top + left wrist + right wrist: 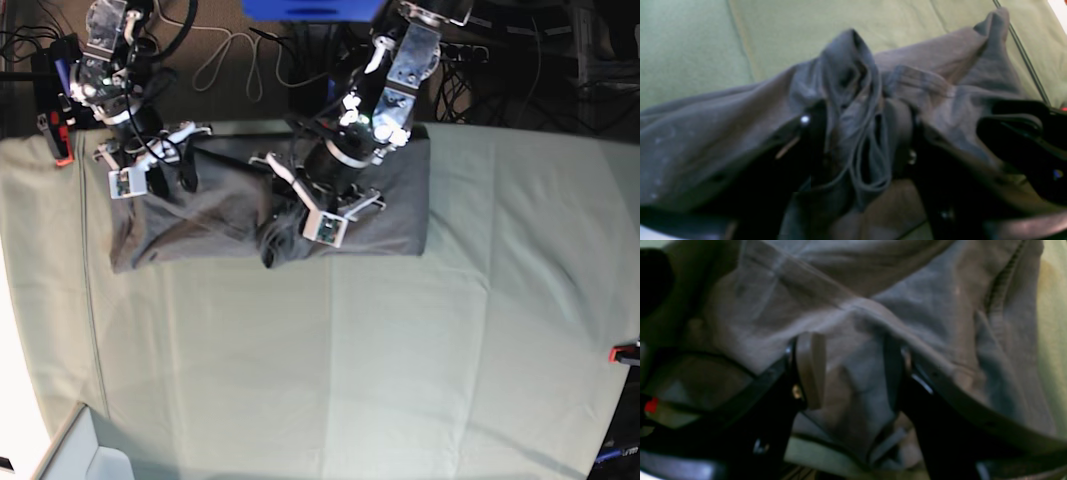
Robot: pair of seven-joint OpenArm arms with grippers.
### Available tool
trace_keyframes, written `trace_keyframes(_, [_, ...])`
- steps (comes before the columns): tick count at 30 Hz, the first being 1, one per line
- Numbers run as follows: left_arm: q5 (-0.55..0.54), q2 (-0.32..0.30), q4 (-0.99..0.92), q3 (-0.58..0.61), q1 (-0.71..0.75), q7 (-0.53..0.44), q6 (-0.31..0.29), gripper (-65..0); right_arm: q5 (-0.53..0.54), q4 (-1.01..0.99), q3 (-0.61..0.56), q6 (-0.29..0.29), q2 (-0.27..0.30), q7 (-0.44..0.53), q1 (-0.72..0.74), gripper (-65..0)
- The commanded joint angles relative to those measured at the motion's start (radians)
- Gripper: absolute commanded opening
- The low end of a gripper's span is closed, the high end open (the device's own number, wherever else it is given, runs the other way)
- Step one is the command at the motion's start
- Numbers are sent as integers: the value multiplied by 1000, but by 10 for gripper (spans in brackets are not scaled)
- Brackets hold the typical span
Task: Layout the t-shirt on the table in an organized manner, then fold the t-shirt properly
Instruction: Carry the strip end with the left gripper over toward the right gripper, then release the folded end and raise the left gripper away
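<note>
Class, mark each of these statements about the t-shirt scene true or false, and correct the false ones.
1. The t-shirt lies near the far edge of the table. True.
2. The t-shirt is bright red. False: it is dark grey.
3. Both end effectors are over the t-shirt. True: the left end effector is at its bunched middle, the right end effector at one end.
4. The t-shirt is folded into a neat square. False: it is spread wide and wrinkled.
5. The table's cloth is pale green. True.
</note>
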Motion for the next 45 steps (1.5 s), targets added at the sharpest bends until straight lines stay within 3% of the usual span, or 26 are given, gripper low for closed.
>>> trace_keyframes(1, [-6, 10, 23, 2, -8, -26, -5, -369, 16, 20, 1, 14, 3, 24, 3, -366])
trace_keyframes(6, [-6, 9, 152, -4, 30, -28, -5, -370, 16, 20, 1, 14, 5, 24, 4, -366])
trace_keyframes(10, [-7, -20, 277, -92, 76, -25, -4, -370, 16, 20, 1, 14, 5, 24, 7, -366])
trace_keyframes(15, [-7, -23, 172, -170, 72, -22, -10, -371, 16, 22, 1, 14, 5, 24, 12, -366])
trace_keyframes(24, [0, -27, 6, 63, 44, -26, -13, -371, 18, 143, 11, 14, -2, 24, 27, -352])
trace_keyframes(30, [-7, -20, 24, 83, 43, -28, -14, -371, 16, 169, 70, 14, 5, 13, 72, -228])
trace_keyframes(37, [-9, -23, 57, 175, 43, -28, -14, -370, 16, 57, 95, 14, 97, -176, 162, -208])
trace_keyframes(45, [-9, -31, 119, 205, 39, -23, -7, -370, 16, -64, 96, 14, 130, -197, 202, -208])
